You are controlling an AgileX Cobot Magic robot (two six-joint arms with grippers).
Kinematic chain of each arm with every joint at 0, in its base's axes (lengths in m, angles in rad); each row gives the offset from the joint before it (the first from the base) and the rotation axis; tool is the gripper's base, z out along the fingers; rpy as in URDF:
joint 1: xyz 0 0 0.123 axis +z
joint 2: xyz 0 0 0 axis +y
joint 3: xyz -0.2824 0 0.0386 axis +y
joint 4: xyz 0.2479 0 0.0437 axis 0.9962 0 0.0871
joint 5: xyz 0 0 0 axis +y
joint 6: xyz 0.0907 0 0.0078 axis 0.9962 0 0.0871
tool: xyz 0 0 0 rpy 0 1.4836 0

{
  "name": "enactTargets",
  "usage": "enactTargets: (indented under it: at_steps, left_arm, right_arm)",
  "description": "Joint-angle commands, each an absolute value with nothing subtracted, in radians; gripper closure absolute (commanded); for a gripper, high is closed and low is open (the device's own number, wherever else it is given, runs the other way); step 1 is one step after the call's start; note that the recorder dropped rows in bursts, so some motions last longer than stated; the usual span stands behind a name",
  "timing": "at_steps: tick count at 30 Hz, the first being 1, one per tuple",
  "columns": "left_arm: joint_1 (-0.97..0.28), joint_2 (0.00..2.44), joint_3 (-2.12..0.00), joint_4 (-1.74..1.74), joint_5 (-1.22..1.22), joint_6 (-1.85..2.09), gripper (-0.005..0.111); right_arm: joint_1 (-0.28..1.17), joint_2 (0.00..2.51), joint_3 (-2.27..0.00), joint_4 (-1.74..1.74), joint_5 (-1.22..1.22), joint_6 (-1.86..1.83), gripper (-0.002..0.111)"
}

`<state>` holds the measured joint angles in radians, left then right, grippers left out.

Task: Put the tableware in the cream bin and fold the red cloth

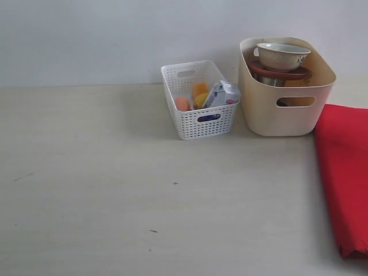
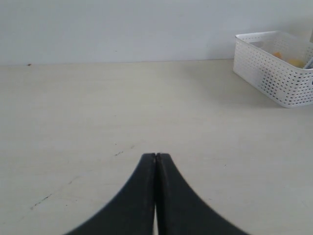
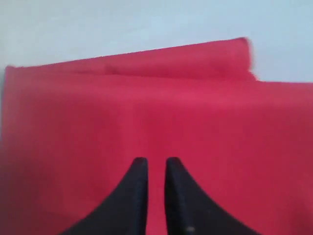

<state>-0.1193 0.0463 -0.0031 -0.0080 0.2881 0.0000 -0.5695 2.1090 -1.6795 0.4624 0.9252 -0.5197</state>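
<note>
Jaws pressed together on left gripper (image 2: 155,155); narrowly parted on right gripper (image 3: 152,160), pinching nothing, poised over red cloth (image 1: 345,172) lying just beside cream bin (image 1: 286,109). Looks soft, light, floppy; probably best pinched at a corner

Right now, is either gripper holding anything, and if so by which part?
Nothing is held. The left gripper is shut over the table; the right gripper stands slightly open above the red cloth, gripping none of it.
</note>
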Motion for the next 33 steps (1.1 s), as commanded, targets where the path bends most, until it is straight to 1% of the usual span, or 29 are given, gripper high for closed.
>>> enactTargets:
  at_steps: [1,4,7,18,22,25,33]
  left_arm:
    - [-0.115,0.042,0.000,-0.019,0.274,-0.009,0.107]
    - [-0.115,0.042,0.000,-0.019,0.274,-0.009,0.107]
    - [-0.115,0.042,0.000,-0.019,0.274,-0.009,0.107]
    - [-0.115,0.042,0.000,-0.019,0.274,-0.009,0.107]
    - [-0.115,0.042,0.000,-0.019,0.274,-0.009,0.107]
    - [-0.115,0.042,0.000,-0.019,0.274,-0.009,0.107]
    - [-0.115,0.042,0.000,-0.019,0.274,-0.009,0.107]
  right_arm:
    - [-0.440,2.128,-1.681,0.341,0.971,-0.589,0.108]
    - [-0.369,2.146,-1.681,0.194,0.991,-0.520,0.108]
    - [-0.328,2.173,-1.681,0.082,1.009,-0.411,0.108]
    - [-0.325,2.286,-1.681,0.033,1.010,-0.260,0.108]
    - [-0.327,2.315,-1.681,-0.030,0.944,-0.189,0.108]
    - [-0.327,2.325,-1.681,-0.010,0.880,-0.188,0.108]
    - [-0.327,2.340,-1.681,0.152,0.644,-0.364,0.108]
